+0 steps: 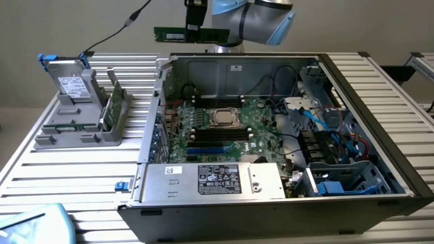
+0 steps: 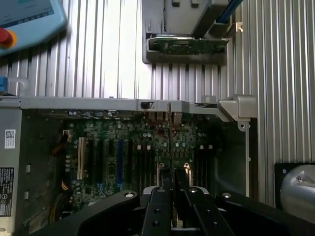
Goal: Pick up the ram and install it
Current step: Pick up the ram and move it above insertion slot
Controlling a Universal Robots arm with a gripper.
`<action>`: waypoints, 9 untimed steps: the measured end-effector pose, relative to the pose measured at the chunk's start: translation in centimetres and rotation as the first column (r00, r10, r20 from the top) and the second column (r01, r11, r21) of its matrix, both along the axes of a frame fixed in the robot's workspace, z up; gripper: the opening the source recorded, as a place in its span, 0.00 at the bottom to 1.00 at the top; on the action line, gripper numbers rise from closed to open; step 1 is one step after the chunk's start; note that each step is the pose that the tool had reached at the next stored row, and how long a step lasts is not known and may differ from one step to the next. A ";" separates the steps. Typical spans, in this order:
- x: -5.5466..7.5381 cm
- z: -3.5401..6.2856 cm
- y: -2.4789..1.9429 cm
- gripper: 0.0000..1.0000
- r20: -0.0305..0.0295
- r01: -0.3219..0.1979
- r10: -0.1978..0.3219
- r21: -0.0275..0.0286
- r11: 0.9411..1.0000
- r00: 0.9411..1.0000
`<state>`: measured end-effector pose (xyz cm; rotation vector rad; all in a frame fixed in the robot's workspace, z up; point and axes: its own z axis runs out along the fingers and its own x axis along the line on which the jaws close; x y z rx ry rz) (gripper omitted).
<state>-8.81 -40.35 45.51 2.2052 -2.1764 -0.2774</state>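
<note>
Gripper: my gripper [image 1: 195, 33] is clamped on the ram [image 1: 174, 34] about mid-length, holding it level and on its long edge
Ram position: it hangs in the air over the far wall of the open case [image 1: 237, 63], well apart from the motherboard [image 1: 203, 124]; in the wrist view I see it edge-on, a thin line [image 2: 170, 142] running out from between the fingers [image 2: 158, 201]
Memory slots: two black banks [image 1: 217, 101] flank the processor socket [image 1: 222, 118]; from the wrist view the stick looks roughly parallel to them, though I cannot judge any small twist
Risk, misalignment: if the stick comes down slightly skewed or offset, I'd expect its bottom edge to land on a slot wall and jam, or press on the board
Risk, notch: I cannot tell which way the key notch faces; reversed, it would not seat and force could damage the slot
Risk, latches: too small to see whether the end clips stand open; closed clips would block seating
Risk, grip: a narrow pinch at mid-length could let the stick pivot or slip under push-in load
Risk, cables: the black cables [image 1: 271, 84] near the upper bank could snag a lowered gripper
</note>
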 end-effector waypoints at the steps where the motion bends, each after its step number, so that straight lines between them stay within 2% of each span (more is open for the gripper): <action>1: 0.0 0.00 0.00 0.15 0.000 0.000 0.000 0.000 1.000 1.000; 2: 0.0 0.00 0.00 0.15 0.000 0.000 0.000 0.000 1.000 1.000; 3: 0.0 0.01 0.00 0.15 0.003 0.000 0.000 0.000 1.000 1.000; 6: 0.2 0.01 0.00 0.15 0.023 0.001 -0.001 0.002 1.000 1.000; 9: 0.4 0.00 0.00 0.15 0.041 0.002 -0.003 0.009 1.000 0.999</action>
